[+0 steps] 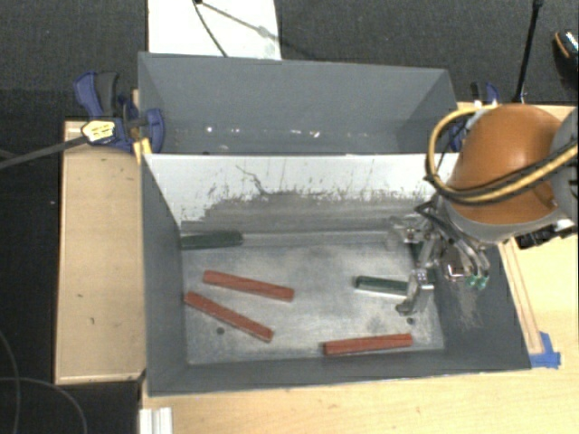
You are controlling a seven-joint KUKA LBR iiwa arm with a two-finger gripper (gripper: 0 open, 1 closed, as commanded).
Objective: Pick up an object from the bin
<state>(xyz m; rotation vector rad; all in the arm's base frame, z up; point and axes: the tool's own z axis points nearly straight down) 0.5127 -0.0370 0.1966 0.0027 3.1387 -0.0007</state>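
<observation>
While the pincer (414, 295) hangs at the right end of the dark green stick (378, 285), mid-right in the bin (308, 274), open or shut I cannot tell; centre it across the stick before closing.

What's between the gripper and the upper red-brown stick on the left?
A short dark green stick lies there, right by the gripper; the rest up to the red-brown stick is bare bin floor, per the camera view.

Pincer (412, 298) low on the right of the grey bin (317, 319), beside a dark green stick (378, 285), red-brown stick (367, 344) near.
</observation>
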